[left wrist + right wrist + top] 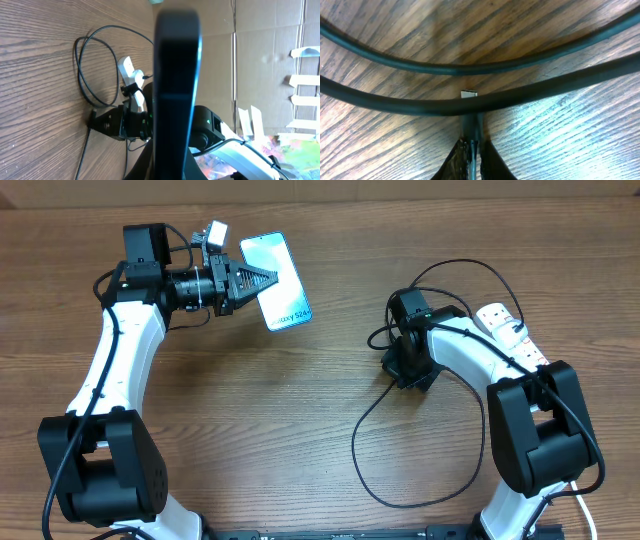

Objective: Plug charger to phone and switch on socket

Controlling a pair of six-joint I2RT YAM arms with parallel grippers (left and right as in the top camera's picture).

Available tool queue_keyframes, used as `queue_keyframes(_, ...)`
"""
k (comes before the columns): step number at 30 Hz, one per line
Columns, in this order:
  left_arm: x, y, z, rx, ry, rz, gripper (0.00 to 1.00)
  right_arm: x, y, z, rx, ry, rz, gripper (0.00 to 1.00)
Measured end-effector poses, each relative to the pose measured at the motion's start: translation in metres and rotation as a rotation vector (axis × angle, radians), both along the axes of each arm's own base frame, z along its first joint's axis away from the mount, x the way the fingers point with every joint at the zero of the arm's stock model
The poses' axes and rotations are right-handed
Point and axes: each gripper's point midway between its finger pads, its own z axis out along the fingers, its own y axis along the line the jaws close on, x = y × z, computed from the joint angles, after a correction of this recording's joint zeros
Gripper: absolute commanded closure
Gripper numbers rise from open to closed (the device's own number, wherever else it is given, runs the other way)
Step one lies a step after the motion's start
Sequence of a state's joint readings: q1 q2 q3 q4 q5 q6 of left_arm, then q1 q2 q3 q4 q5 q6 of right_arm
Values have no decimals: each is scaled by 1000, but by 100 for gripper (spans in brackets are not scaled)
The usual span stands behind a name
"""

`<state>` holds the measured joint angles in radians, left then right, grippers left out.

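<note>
Overhead, I saw the left gripper (pixel 265 278) closed tight on the phone (pixel 290 302), well left of the socket (pixel 495 317); the right gripper (pixel 408 368), just left of the socket, was pinched shut on the charger (pixel 471 120) at its connector

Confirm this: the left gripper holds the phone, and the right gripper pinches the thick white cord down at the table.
One thing is wrong. The right gripper pinches the charger, the thin black cable, just behind its silver-tipped connector, not the white cord. The right wrist view shows this. The left gripper does hold the phone.
</note>
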<state>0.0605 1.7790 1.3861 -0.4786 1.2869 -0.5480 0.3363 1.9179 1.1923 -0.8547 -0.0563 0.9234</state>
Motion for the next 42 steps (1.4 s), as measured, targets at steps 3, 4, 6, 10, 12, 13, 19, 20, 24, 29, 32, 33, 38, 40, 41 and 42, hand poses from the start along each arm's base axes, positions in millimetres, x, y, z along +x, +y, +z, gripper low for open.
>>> queue_keyframes(3,0,0,0,0,0,0,96,1,1,0,7,-4,0,96)
queue_keyframes(4,0,0,0,0,0,1,96,1,2,0,8,-3,0,96)
queue_keyframes(6,0,0,0,0,0,0,96,1,2,0,9,-4,0,96)
queue_keyframes(10,0,0,0,0,0,0,96,2,2,0,11,-7,0,96)
queue_keyframes(12,0,0,0,0,0,1,96,3,3,0,14,-9,1,96)
queue_keyframes(13,0,0,0,0,0,0,96,3,3,0,17,-12,5,96)
queue_keyframes(19,0,0,0,0,0,0,96,6,9,1,47,-22,55,96)
queue_keyframes(20,0,0,0,0,0,0,96,6,10,1,51,-24,68,96)
queue_keyframes(24,0,0,0,0,0,0,96,10,14,5,63,-41,128,96)
queue_keyframes(29,0,0,0,0,0,0,96,18,19,20,89,-91,206,96)
queue_keyframes(32,0,0,0,0,-2,0,96,21,22,44,109,-159,261,96)
queue_keyframes(33,0,0,0,0,-2,0,96,22,24,52,118,-181,278,96)
queue_keyframes(38,1,0,1,1,-12,0,96,24,37,102,198,-325,404,96)
queue_keyframes(40,3,0,4,-1,-43,-3,96,21,45,121,243,-377,463,96)
queue_keyframes(41,4,0,6,-5,-63,-7,96,19,48,130,265,-401,492,96)
queue_keyframes(42,6,-1,11,-12,-95,-16,96,16,52,139,290,-422,520,96)
